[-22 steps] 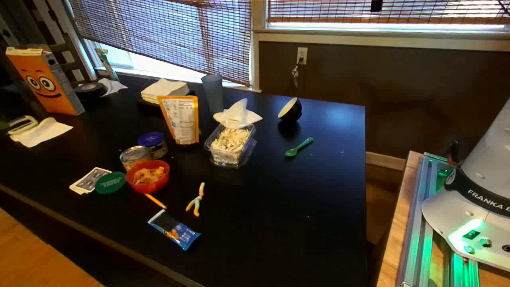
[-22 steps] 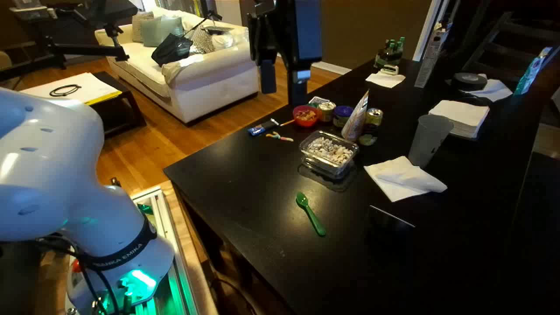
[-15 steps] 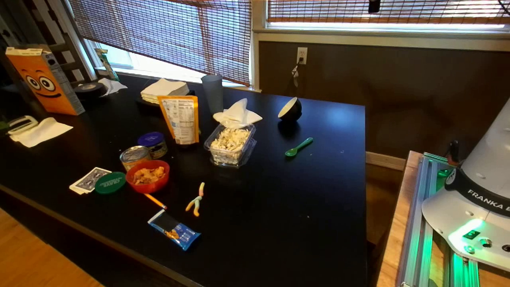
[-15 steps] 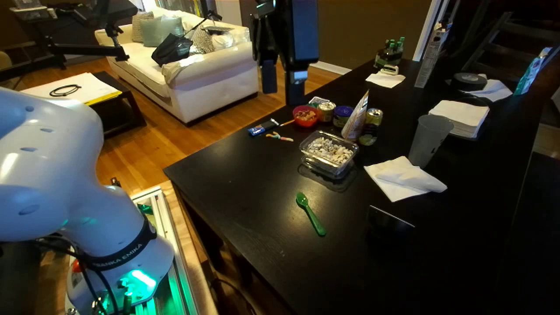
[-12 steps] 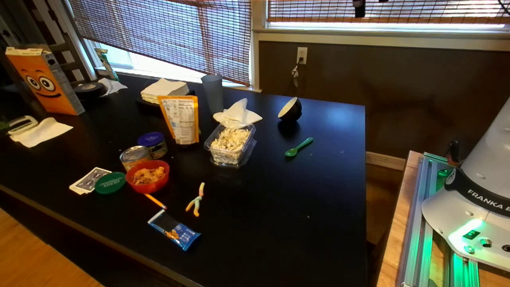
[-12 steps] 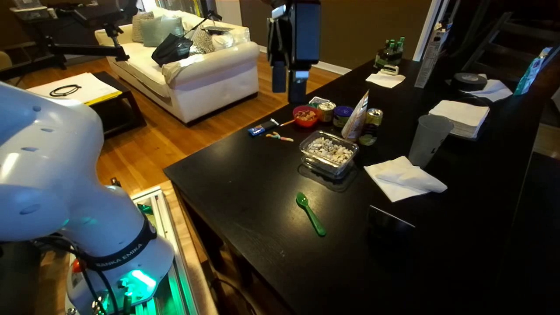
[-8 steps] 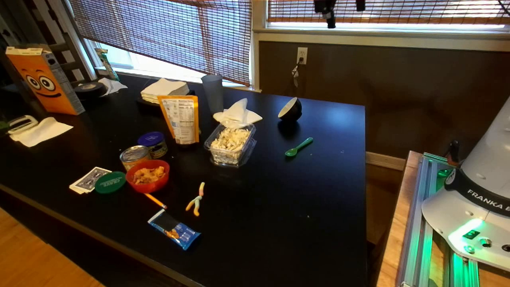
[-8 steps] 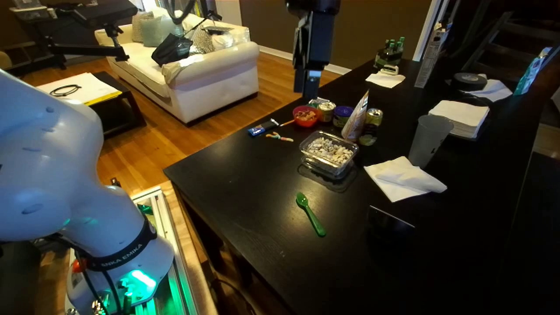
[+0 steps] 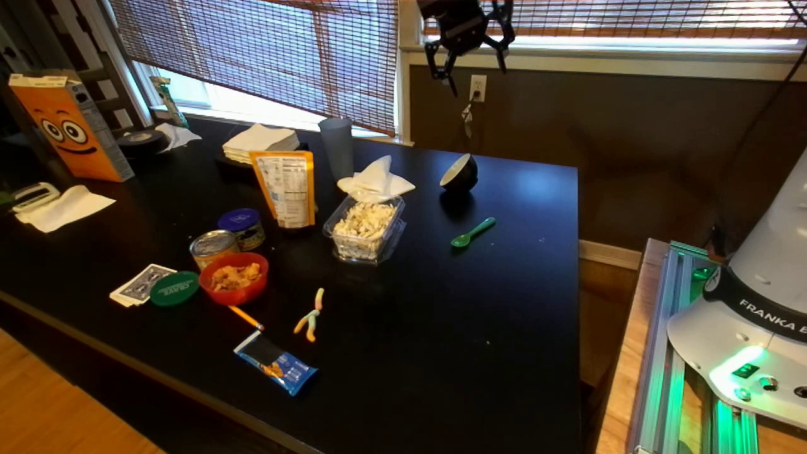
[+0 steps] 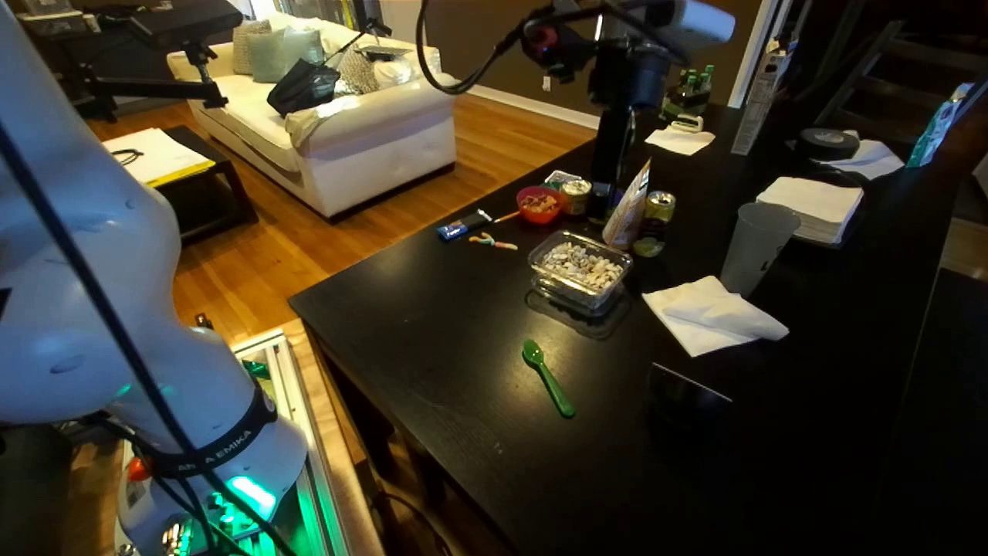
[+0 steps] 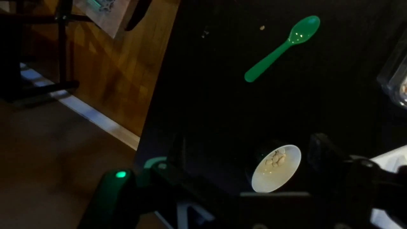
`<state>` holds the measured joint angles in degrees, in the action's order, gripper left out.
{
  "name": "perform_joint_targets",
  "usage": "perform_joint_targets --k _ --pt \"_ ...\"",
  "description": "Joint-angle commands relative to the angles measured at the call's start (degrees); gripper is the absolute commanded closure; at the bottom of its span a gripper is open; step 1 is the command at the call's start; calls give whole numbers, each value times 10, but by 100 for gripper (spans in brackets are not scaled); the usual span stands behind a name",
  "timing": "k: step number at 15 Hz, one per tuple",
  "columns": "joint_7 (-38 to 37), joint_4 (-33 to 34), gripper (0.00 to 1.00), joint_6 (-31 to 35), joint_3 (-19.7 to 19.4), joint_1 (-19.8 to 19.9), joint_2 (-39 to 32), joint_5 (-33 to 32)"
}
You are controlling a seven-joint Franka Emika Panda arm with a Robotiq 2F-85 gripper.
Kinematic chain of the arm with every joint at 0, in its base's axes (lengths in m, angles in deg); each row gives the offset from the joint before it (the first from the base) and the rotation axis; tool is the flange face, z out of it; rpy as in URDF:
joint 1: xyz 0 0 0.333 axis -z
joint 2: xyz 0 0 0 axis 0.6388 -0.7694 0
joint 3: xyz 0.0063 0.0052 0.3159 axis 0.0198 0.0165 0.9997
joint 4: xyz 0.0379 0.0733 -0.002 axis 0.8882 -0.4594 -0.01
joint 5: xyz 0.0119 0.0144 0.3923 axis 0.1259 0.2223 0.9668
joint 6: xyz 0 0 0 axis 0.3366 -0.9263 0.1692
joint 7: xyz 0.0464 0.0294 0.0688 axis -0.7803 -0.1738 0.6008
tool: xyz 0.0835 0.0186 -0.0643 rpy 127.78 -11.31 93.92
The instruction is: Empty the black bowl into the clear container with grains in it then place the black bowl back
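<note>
Several pale grains (image 11: 276, 158) sit in the bowl (image 11: 276, 176), which rests tilted on the table (image 9: 441, 340), near the spoon (image 11: 270, 62) and apart from the clear tub (image 9: 356, 249). The gripper (image 9: 479, 77) hangs above, its jaws spread wide, grasping nothing. The bowl looks stiff and probably light, its smooth outside likely slippery, perhaps brittle. A pinch across the upper rim, one jaw inside, one outside, seems the surest hold; pushing down there could roll it over.

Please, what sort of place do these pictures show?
Probably a home's living area: a pale sofa with cushions, a low table near it, and woven window blinds.
</note>
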<state>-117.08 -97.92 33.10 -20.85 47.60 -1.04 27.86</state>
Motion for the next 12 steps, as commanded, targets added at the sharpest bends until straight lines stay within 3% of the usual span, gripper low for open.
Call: perform_joint_targets --k 1,10,11,12 --pt "-114 65 0 9 -33 -25 -87 -6" --pt "-358 157 0 24 -111 -64 -248 -39" --pt "-365 177 0 10 -116 -66 -269 -37" --pt "-328 127 0 31 -109 -59 -224 -21"
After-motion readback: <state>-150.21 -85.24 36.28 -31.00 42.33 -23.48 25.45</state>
